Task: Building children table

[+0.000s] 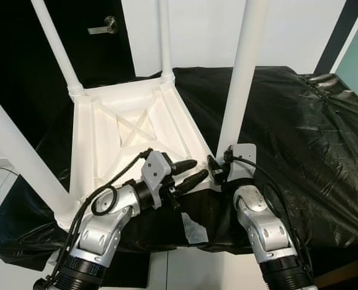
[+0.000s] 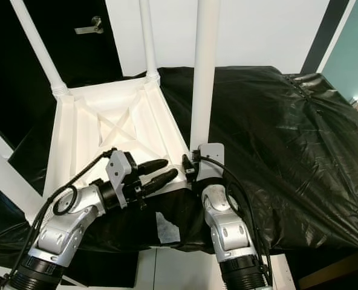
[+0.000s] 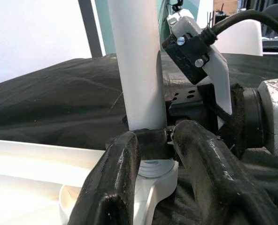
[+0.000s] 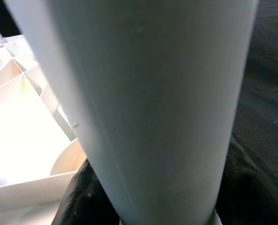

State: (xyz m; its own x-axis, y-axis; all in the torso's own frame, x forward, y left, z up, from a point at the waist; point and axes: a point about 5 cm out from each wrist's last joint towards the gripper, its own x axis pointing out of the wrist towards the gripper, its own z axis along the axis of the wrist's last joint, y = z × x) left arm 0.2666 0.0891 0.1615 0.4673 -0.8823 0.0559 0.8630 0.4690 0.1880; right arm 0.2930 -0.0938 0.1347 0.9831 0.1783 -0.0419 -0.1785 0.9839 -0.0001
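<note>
A white children's table [image 1: 124, 130] lies upside down on a black sheet, its four legs pointing up. My right gripper [image 1: 218, 170] is shut on the base of the near right leg [image 1: 242, 72], where the leg meets the table's corner; in the right wrist view that leg [image 4: 148, 103] stands very close. My left gripper [image 1: 194, 171] hovers open just left of the same corner, with its fingers [image 3: 115, 183] pointing at the leg's base [image 3: 139, 84] and nothing between them.
The black sheet [image 1: 300, 133] covers the low surface and spreads wide to the right. Three other legs [image 1: 58, 48] rise at the back and the near left. A dark door with a handle [image 1: 103, 27] stands behind. A white scrap [image 1: 194, 228] lies at the front edge.
</note>
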